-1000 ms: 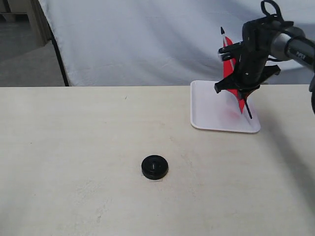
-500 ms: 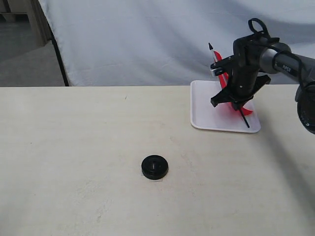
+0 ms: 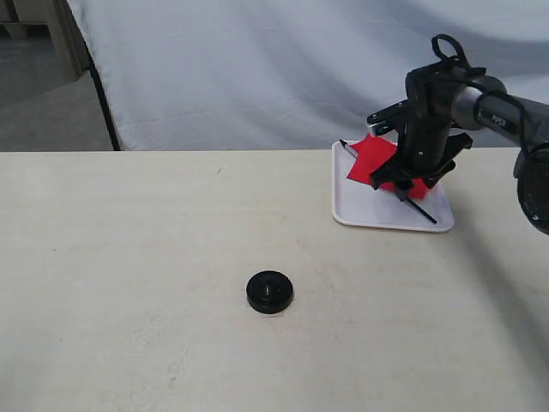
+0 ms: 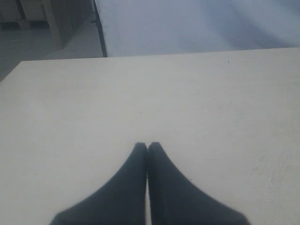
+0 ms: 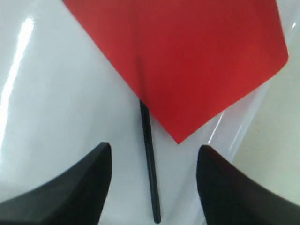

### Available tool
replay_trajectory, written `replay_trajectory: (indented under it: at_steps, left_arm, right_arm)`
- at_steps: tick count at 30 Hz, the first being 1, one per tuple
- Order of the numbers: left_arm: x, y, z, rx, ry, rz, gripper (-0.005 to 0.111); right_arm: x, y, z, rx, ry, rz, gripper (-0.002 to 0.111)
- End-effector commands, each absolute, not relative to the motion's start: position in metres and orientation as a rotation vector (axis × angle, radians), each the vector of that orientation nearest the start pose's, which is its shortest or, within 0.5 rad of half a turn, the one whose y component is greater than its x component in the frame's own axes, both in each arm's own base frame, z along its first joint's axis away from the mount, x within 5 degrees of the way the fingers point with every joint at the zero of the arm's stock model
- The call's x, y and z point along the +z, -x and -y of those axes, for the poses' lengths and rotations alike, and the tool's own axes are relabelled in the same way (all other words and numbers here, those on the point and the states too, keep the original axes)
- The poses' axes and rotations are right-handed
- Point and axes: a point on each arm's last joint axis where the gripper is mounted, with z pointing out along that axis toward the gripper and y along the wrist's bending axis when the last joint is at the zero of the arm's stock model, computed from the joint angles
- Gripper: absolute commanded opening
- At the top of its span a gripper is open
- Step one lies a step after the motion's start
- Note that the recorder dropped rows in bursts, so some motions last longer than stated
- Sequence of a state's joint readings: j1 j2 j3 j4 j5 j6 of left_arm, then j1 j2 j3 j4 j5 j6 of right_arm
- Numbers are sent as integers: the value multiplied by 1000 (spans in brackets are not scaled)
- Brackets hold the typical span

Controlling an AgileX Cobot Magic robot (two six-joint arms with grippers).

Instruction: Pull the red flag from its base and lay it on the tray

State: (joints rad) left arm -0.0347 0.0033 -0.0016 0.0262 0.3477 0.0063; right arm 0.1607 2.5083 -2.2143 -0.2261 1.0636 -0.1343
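The right jaws stand wide open just above the red flag (image 3: pixel 367 161), one on either side of its pole (image 5: pixel 149 159) and gripping nothing. The flag lies flat on the tray (image 3: pixel 353 206), cloth spread and the pole tip near the rim. The base (image 3: pixel 269 291) sits alone on the tabletop (image 3: pixel 129 257), well apart from the tray, its centre hole empty. The left jaws are pressed together, holding nothing. The task looks essentially complete; only backing the right arm away seems left.
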Motion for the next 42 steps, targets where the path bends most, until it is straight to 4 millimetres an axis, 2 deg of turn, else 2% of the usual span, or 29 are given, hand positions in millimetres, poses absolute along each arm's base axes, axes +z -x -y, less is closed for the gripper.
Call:
replay_trajectory:
  at_steps: [1,2,3,7,8,12,14,21,26,29,35,39,42]
  left_arm:
    - [182,-53,1,5,-48,-1826,0]
    - [182,-53,1,5,-48,-1826,0]
    - [182,-53,1,5,-48,-1826,0]
    - [182,-53,1,5,-48,-1826,0]
    - [182,-53,1,5,-48,-1826,0]
    - [182,-53,1,5,-48,-1826,0]
    - [182,-53,1,5,-48,-1826,0]
    - [182,-53,1,5,-48,-1826,0]
    - [182,-53,1,5,-48,-1826,0]
    - [182,-53,1,5,-48,-1826,0]
    - [182,-53,1,5,-48,-1826,0]
    - [182,-53,1,5,-48,-1826,0]
    - [182,-53,1,5,-48,-1826,0]
  right_arm:
    - [179,-514,-67,-265,434,-2799,50]
    - [189,-509,-67,-243,402,-2822,43]
    - [200,-504,-68,-183,358,-2845,31]
    - [220,-500,-72,-41,310,-2819,3]
    - [225,-499,-72,-23,302,-2811,0]
    - [249,-487,-69,30,272,-2789,-1]
    - [261,-478,-63,-3,269,-2784,-1]
    - [272,-447,-33,4,181,-2842,-1]
    - [279,-415,-6,-11,117,-2862,-1]
    - [280,-394,2,-16,95,-2854,-1]
    - [282,-353,2,-19,96,-2810,-1]
    - [292,-323,2,-22,94,-2753,-1]
    - [308,-297,2,-25,92,-2683,-1]
